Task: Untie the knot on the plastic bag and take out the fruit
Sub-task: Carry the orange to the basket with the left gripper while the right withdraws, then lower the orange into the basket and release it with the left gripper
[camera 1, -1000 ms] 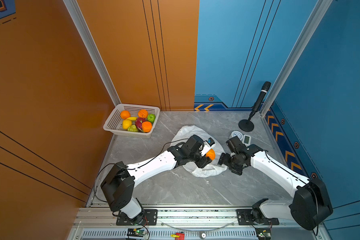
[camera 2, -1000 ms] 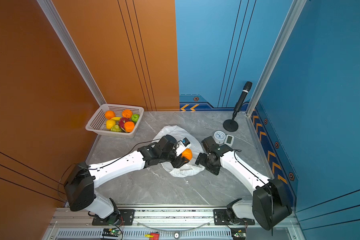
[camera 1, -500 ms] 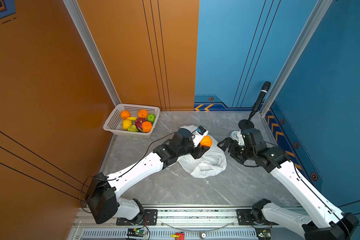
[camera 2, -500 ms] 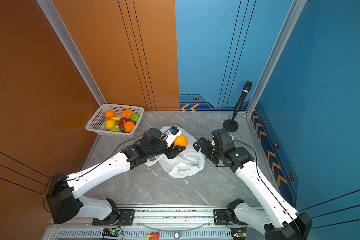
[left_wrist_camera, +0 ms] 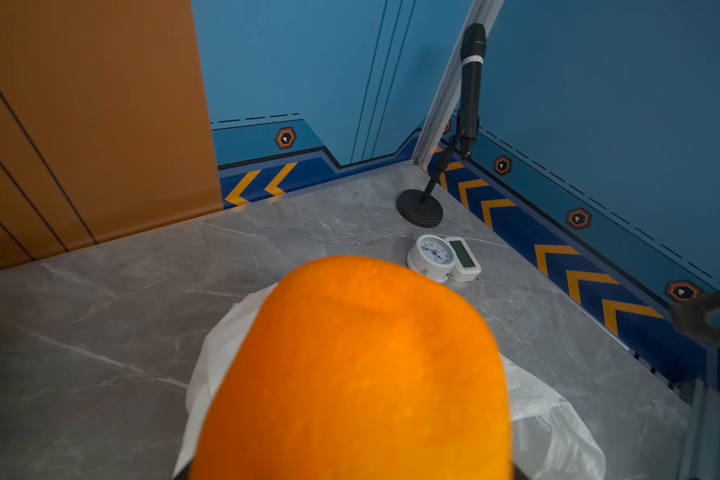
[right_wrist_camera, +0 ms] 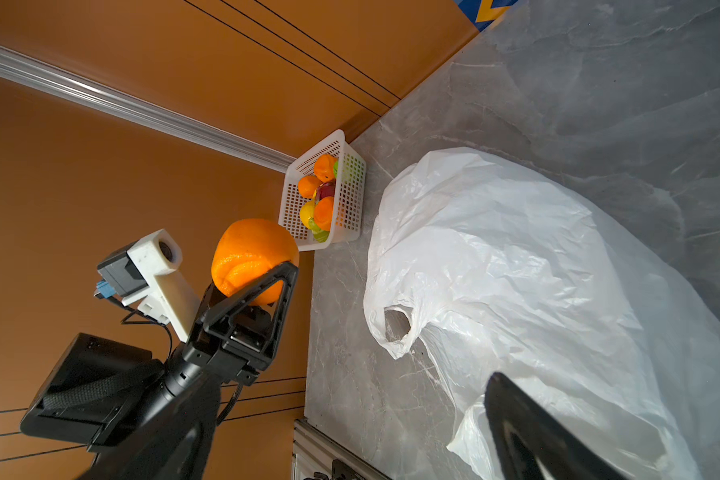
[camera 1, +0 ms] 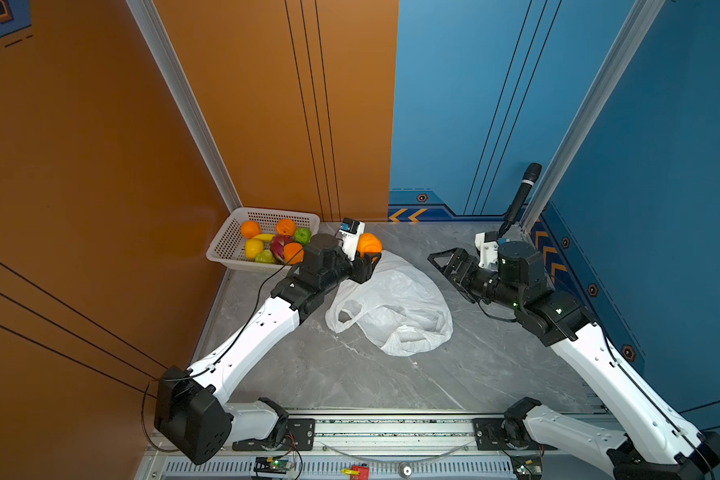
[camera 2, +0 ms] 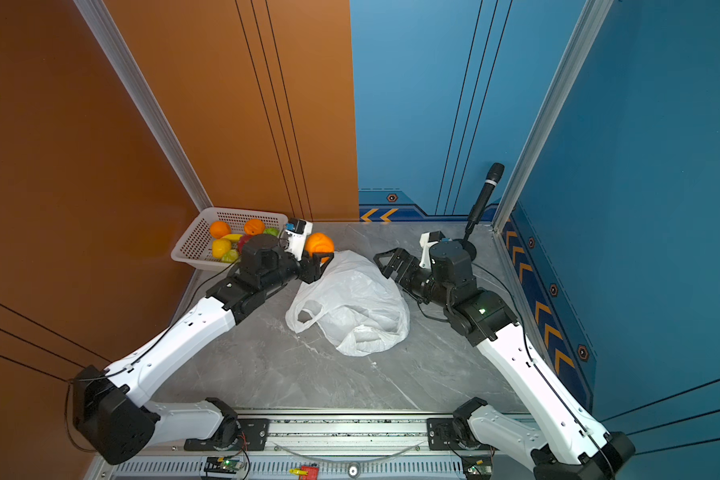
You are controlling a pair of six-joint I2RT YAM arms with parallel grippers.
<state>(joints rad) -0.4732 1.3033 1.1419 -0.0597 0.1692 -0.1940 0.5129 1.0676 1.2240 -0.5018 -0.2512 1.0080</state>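
Observation:
The white plastic bag (camera 1: 395,303) (camera 2: 350,299) lies crumpled and slack on the grey table, one handle loop (camera 1: 344,313) gaping open. No knot shows on it. My left gripper (camera 1: 370,257) (camera 2: 321,254) hovers over the bag's far left edge, shut on an orange fruit (camera 1: 368,244) (right_wrist_camera: 250,249). That orange (left_wrist_camera: 350,365) fills the left wrist view and hides the jaws. My right gripper (camera 1: 449,270) (camera 2: 388,266) is raised to the right of the bag, open and holding nothing. One of its fingers (right_wrist_camera: 528,428) shows over the bag (right_wrist_camera: 516,270).
A white mesh basket (camera 1: 279,211) (camera 2: 208,216) (right_wrist_camera: 350,199) in the back left corner holds several fruits and a banana. A microphone on a stand (camera 1: 520,199) (left_wrist_camera: 470,83) occupies the back right corner, with a small clock (left_wrist_camera: 433,255) and a timer (left_wrist_camera: 464,257) near it.
My left gripper has lifted the orange up from the bag and carried it back and left, nearer the basket. My right gripper has drawn away from the bag, back and up.

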